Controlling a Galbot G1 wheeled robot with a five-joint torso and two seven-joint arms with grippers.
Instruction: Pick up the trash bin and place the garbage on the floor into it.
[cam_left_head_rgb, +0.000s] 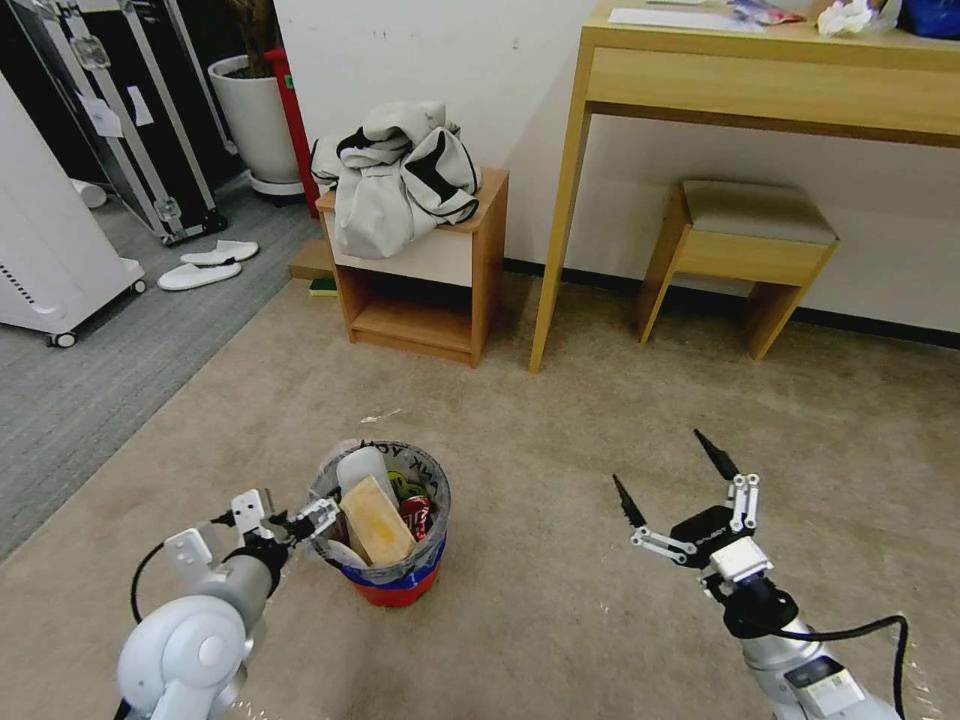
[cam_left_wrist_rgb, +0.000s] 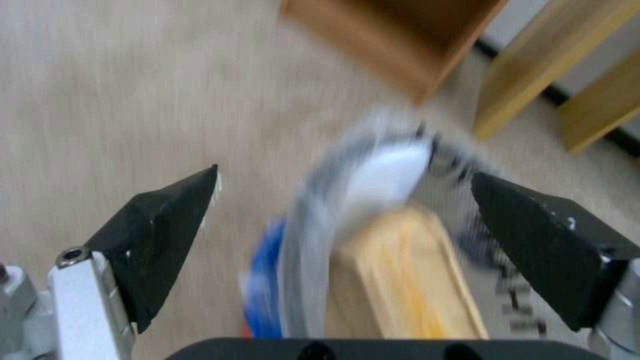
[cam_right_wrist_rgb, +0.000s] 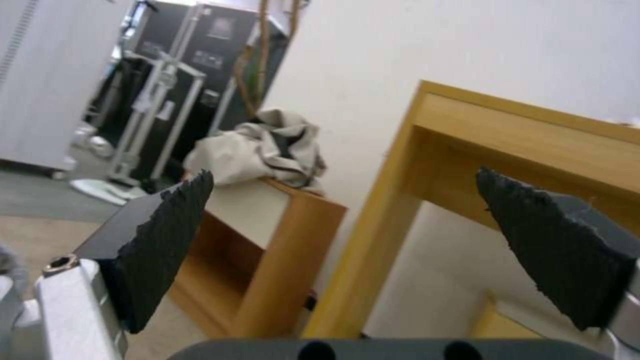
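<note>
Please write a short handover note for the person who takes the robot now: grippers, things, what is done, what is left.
Left gripper: open, at the trash bin rim, fingers astride its edge.
Right gripper: open, empty, held above the floor.
Done: bin stands on the carpet, holding the cardboard scrap, white slipper and red can.
Left: one small clear scrap lies beyond the bin.

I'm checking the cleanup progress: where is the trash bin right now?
In the head view the trash bin stands on the floor, left of center, beside the open left end effector and in front of the small wooden cabinet.
</note>
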